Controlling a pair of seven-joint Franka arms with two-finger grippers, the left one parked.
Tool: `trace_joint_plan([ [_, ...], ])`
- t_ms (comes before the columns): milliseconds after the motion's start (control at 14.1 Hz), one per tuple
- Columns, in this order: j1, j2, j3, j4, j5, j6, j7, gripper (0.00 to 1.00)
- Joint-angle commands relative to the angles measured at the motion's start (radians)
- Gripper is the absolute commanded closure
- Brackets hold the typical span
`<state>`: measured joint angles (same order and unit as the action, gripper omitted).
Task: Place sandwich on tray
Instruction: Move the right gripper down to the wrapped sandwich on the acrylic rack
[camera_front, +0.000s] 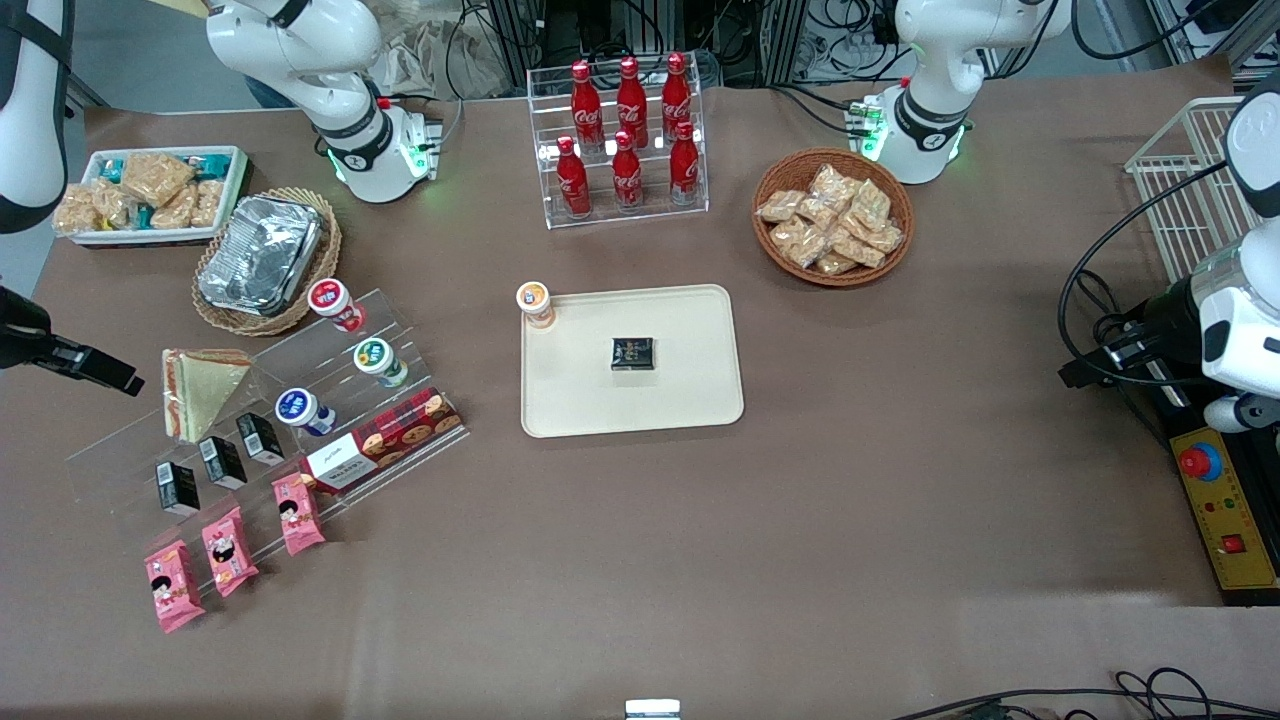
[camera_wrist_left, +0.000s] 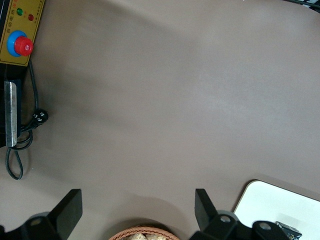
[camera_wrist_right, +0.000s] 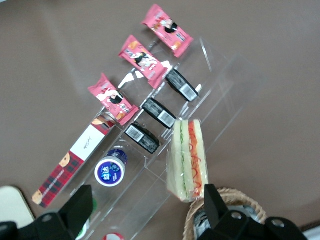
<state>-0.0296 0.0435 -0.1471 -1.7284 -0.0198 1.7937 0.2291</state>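
Currently: sandwich (camera_wrist_right: 187, 159) on acrylic stand (camera_wrist_right: 220, 100), tip toward tray (camera_front: 632, 360) | hand (camera_wrist_right: 145, 212) above, fingers spread.

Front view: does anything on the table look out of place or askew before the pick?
Nothing looks spilled or damaged. The sandwich rests on the clear stepped display stand; the tray already holds a small black packet and an orange-lidded cup at one corner. The gripper hangs open above the stand.

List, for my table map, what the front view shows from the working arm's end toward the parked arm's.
gripper, jaws open, above the sandwich → tray → wicker basket of snacks → white wire basket
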Motion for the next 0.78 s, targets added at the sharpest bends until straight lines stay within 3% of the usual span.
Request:
trace_joint_plan([
  [0, 0.002, -0.010, 0.000, -0.037, -0.017, -0.007, 0.081, 0.01],
  [213, -0.038, -0.007, 0.001, -0.101, -0.017, 0.031, 0.081, 0.01],
  [710, -0.061, -0.057, 0.000, -0.386, -0.019, 0.332, 0.081, 0.01],
])
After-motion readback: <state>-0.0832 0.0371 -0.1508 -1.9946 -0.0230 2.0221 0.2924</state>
